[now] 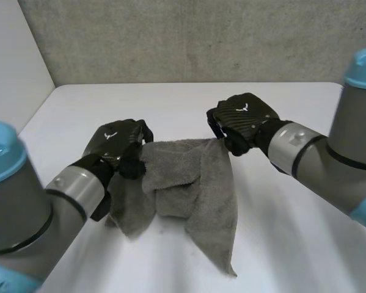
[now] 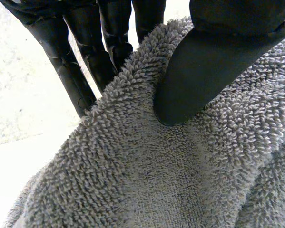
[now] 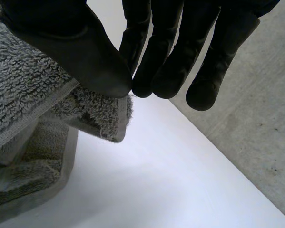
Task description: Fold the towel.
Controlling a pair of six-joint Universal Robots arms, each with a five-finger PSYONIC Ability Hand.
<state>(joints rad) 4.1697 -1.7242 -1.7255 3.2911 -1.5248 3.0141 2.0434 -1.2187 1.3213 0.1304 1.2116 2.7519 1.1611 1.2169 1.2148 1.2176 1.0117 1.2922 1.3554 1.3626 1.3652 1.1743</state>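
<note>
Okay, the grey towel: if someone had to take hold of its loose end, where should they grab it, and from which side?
Probably the pointed lower corner of the towel, approached from the near side of the table. It trails out as a thin tail clear of the bunched middle, while the left hand and right hand pinch its top edge.

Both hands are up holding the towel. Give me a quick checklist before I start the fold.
1. Left hand pinching the towel: ok, thumb presses it against fingers.
2. Right hand on a corner: ok, hemmed corner pinched.
3. Towel hanging flat: not ok, bunched in folds.
4. Towel clear of table: not ok, lower part seems to rest on it.
5. Left hand on a corner: cannot tell.
</note>
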